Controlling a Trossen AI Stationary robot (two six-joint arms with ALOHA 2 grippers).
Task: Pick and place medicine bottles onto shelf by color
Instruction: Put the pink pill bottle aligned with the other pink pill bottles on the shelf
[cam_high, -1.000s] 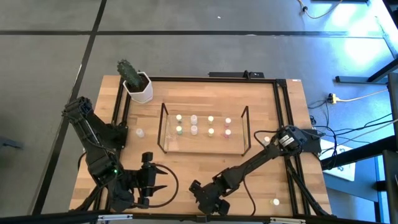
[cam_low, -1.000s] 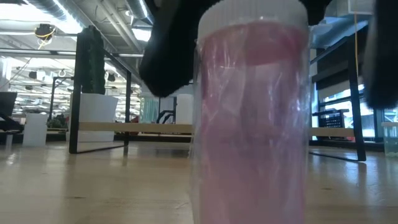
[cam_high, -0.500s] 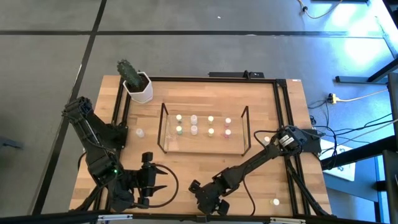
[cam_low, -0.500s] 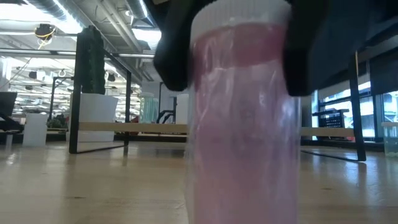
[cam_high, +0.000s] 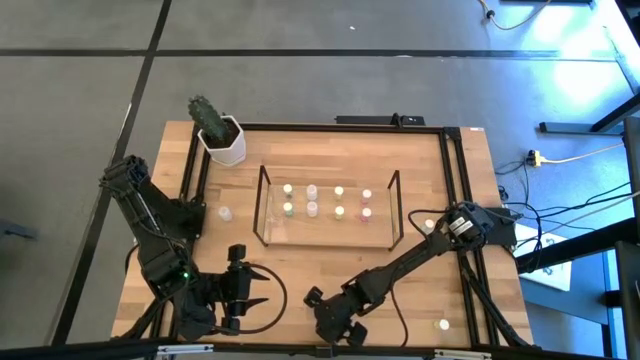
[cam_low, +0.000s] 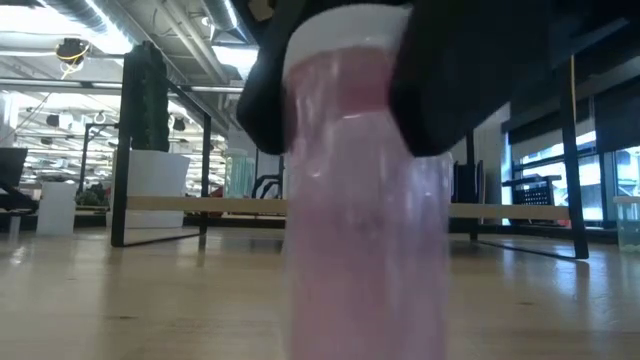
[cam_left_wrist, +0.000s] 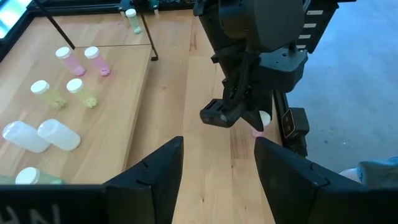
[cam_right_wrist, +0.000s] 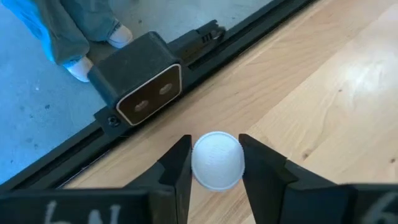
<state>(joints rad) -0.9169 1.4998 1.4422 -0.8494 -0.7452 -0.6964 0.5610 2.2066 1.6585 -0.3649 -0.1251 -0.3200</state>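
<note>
At the table's near edge, the right gripper (cam_right_wrist: 216, 163) has closed its fingers onto a pink medicine bottle (cam_low: 360, 200), which has tilted since a second ago; grip appears made, lift pending; the shelf (cam_high: 325, 210) lies well apart; left gripper (cam_left_wrist: 217, 174) waits part-open, empty.

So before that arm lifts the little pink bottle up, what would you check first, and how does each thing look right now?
1. Right gripper fingers on both sides of the pink bottle: ok, the white cap sits between them.
2. Grip firm enough to lift: cannot tell; the fingers look against the cap.
3. Bottle upright: not ok, it looks slightly tilted in the low view.
4. Left gripper out of the way: ok, it is open, empty and set back from the bottle.
5. Room on the shelf: ok, bare floor shows in front of the bottles in it.
6. Pink bottles already on the shelf: ok, at its right end.
</note>
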